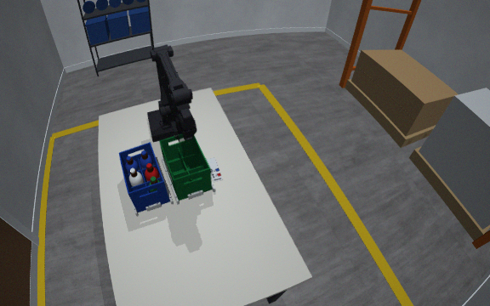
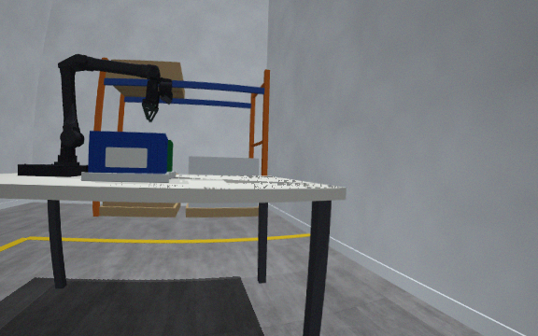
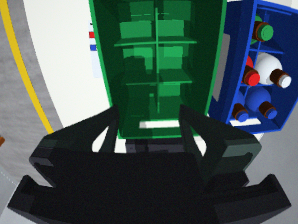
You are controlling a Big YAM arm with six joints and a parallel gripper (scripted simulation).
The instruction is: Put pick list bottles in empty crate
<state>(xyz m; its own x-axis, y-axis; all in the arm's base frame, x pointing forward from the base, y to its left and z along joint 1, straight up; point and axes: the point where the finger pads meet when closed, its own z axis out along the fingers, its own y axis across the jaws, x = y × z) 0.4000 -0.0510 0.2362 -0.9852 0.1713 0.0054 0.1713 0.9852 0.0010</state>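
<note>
The empty green crate (image 1: 185, 166) stands on the white table, with the blue crate (image 1: 144, 176) to its left. The blue crate holds several bottles, among them a white-label one (image 1: 135, 178), a red-label one (image 1: 151, 171) and blue-label ones (image 1: 145, 158). The pick list (image 1: 216, 170) lies to the right of the green crate, with small blue and red marks. My gripper (image 2: 150, 114) hangs high above the crates, open and empty. In the wrist view my fingers frame the near end of the green crate (image 3: 160, 56). The blue crate (image 3: 254, 59) is at the right there and the pick list (image 3: 92, 38) at the left.
My arm's base (image 1: 170, 125) sits on the table just behind the green crate. A yellow floor line (image 1: 313, 161) runs around the table. Shelving (image 1: 117, 25) and cardboard boxes (image 1: 398, 89) stand well away from the table.
</note>
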